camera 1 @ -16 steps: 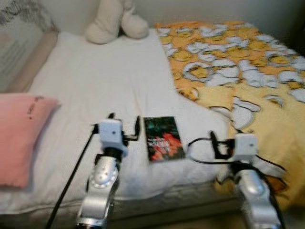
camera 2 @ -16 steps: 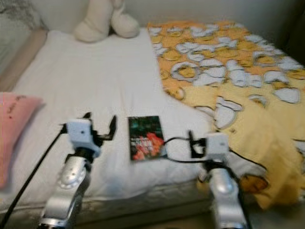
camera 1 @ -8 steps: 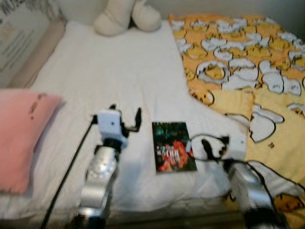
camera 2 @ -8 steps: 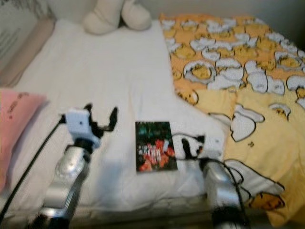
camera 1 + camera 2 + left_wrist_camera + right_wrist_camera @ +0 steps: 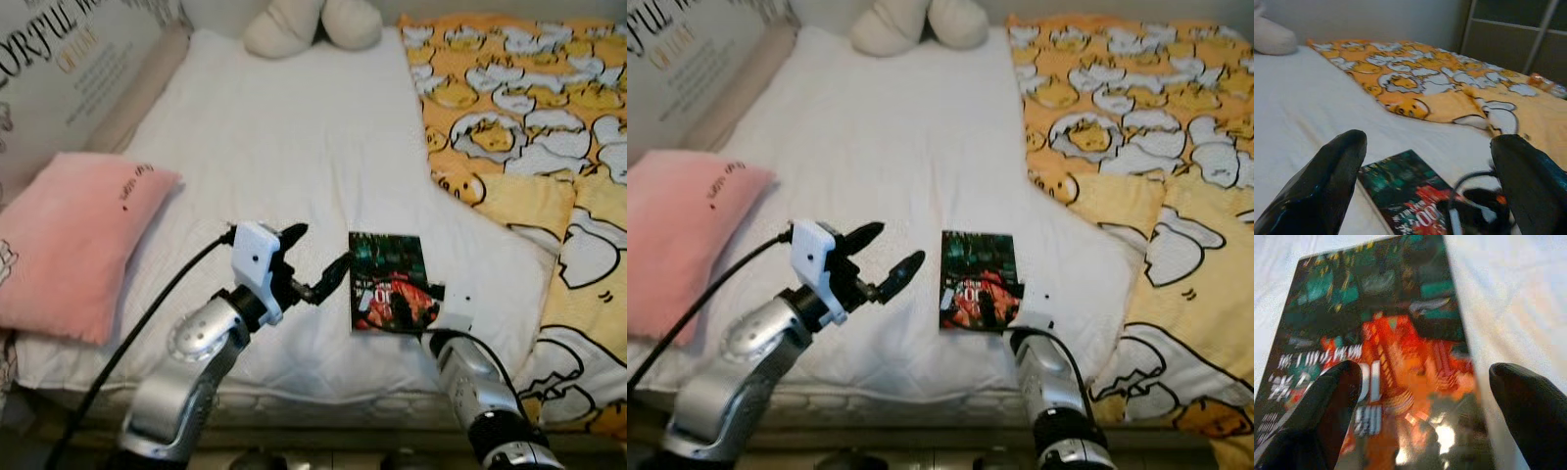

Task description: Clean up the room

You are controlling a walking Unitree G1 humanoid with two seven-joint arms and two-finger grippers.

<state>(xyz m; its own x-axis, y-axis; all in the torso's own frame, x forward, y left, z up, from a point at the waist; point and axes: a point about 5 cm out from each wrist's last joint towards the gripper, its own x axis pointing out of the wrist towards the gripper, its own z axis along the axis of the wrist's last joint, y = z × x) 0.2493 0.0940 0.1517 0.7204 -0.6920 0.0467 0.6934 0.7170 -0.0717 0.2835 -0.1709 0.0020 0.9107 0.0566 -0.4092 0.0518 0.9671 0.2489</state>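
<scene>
1. A thin glossy paperback book with a dark green and orange-red cover (image 5: 387,280) lies flat on the white bedsheet (image 5: 294,147), near the front edge of the bed and just beside the edge of the yellow quilt
2. The right gripper (image 5: 1425,406) hangs low over the near end of the book, its two black fingers (image 5: 1327,406) spread wide apart, one above the cover and the other beyond the book's edge over the sheet; nothing is held between them
3. The left gripper (image 5: 313,262) hovers over the sheet just to the left of the book, its two long black fingers (image 5: 331,277) parted and angled toward the cover, holding nothing
4. A yellow and orange quilt printed with white egg-shaped cartoon figures (image 5: 519,108) covers the right side of the bed
5. A soft pink rectangular pillow (image 5: 69,240) rests on the left side of the mattress, well apart from the book
6. A cream plush toy (image 5: 309,22) sits at the far end of the bed
</scene>
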